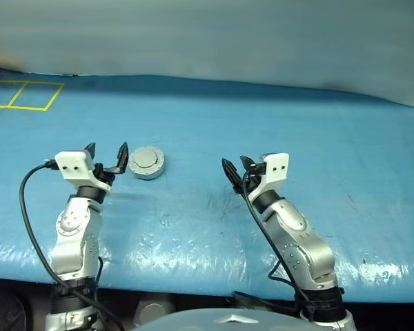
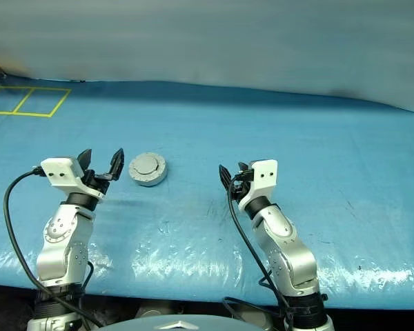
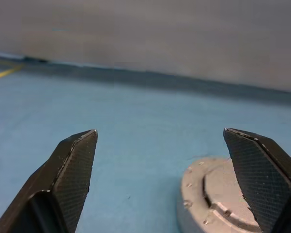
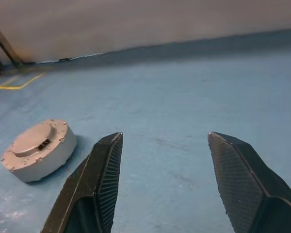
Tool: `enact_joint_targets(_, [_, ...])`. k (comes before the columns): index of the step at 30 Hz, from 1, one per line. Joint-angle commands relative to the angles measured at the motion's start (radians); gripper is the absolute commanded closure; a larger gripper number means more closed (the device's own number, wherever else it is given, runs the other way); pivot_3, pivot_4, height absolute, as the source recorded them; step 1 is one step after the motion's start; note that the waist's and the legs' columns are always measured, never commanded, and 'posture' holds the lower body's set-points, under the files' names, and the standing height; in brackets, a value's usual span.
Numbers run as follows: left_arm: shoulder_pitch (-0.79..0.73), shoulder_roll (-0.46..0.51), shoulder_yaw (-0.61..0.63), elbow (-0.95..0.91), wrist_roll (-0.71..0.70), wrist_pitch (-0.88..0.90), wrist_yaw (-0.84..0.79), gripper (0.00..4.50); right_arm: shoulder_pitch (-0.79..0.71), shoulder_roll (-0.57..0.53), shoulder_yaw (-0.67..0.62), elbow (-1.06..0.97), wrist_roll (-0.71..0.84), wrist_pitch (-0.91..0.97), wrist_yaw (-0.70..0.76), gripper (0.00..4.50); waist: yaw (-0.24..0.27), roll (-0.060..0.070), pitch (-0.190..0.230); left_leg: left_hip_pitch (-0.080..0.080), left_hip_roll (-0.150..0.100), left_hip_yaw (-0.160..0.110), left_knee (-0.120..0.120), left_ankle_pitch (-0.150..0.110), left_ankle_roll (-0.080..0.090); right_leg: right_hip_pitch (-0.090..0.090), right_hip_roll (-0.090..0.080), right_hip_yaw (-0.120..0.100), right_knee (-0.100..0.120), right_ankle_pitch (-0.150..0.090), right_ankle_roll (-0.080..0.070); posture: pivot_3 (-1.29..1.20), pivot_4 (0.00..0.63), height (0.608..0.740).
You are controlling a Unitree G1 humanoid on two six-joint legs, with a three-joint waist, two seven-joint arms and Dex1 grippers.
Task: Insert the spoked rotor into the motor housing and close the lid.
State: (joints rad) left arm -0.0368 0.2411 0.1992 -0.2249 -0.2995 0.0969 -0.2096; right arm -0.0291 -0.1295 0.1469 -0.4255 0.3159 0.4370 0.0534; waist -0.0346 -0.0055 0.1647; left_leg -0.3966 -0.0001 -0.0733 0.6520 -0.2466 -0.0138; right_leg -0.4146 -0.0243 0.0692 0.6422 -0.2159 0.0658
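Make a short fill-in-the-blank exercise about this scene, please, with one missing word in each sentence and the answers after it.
1. The lid lies on the motor housing, so the housing is ____.
2. The housing stands nearest the ____ gripper.
3. The left gripper's jaws are ____.
4. The right gripper holds ____.

Missing words: closed; left; open; nothing

Just beside the left gripper with its black cross-hatched fingers sits the dull silver-grey lid (smooth face up). The table is blue, with yellow lines at its corner.
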Motion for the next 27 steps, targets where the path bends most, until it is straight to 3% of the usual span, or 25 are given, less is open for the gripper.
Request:
enact_joint_targets(1, [0.051, 0.012, -0.106, -0.103, 0.114, -0.037, -0.014, 0.06, 0.024, -0.054, 0.048, -0.069, -0.211, -0.06, -0.073, 1.57, -0.001, 0.0, 0.0, 0.0, 0.0, 0.001, 0.0, 0.0, 0.0, 0.0, 0.0, 0.0, 0.0, 0.0, 0.0, 0.0, 0.15, 0.74])
enact_joint_targets(7, [0.138, -0.047, -0.192, -0.138, 0.169, -0.04, 0.019, 0.06, 0.144, -0.015, 0.03, -0.084, -0.378, -0.107, -0.202, 1.57, -0.001, 0.0, 0.0, 0.001, 0.002, 0.001, -0.002, 0.0, 0.0, -0.001, 0.001, 0.0, 0.001, -0.003, -0.005, 0.0, 0.15, 0.74])
enact_joint_targets(13, [0.217, -0.121, -0.221, -0.126, 0.182, -0.016, 0.063, 0.06, 0.281, 0.05, 0.002, -0.081, -0.402, -0.109, -0.233, 1.57, -0.002, -0.001, 0.0, 0.001, 0.001, 0.002, -0.001, 0.0, 0.0, 0.0, 0.0, 0.001, 0.0, -0.004, -0.006, 0.0, 0.15, 0.74])
enact_joint_targets(27, [0.178, -0.15, -0.262, -0.055, 0.218, -0.033, 0.056, 0.06, 0.259, 0.081, 0.006, -0.068, -0.454, -0.132, -0.202, 1.57, -0.002, -0.001, 0.0, 0.001, 0.001, 0.001, 0.0, 0.0, 0.001, 0.0, 0.0, 0.0, 0.001, -0.004, -0.006, 0.0, 0.15, 0.74])
